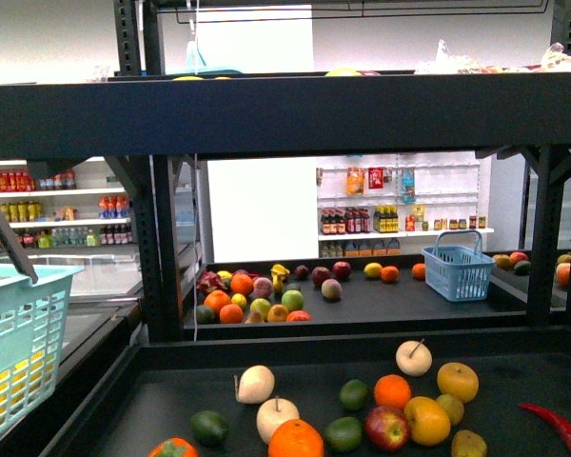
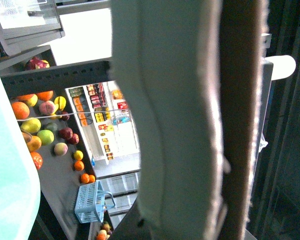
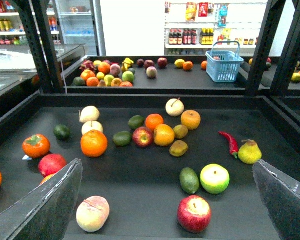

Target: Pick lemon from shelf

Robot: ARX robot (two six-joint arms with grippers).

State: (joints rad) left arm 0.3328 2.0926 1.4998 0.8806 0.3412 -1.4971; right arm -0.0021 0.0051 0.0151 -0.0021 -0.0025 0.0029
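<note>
black shelf point(image 3: 140, 175), scattered fruit, red chili point(image 3: 230, 142)

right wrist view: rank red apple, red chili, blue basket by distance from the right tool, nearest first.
1. Red apple, between the open fingers, on the near deck.
2. Red chili, mid-deck, toward the pear.
3. Blue basket, on the far stand.

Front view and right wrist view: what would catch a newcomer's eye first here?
The scatter of bright fruit on the near deck of the black shelf, above all a large orange and a red chili lying off to one side. Next, the blue basket on the stand behind, and the right gripper wide open over the deck.
</note>
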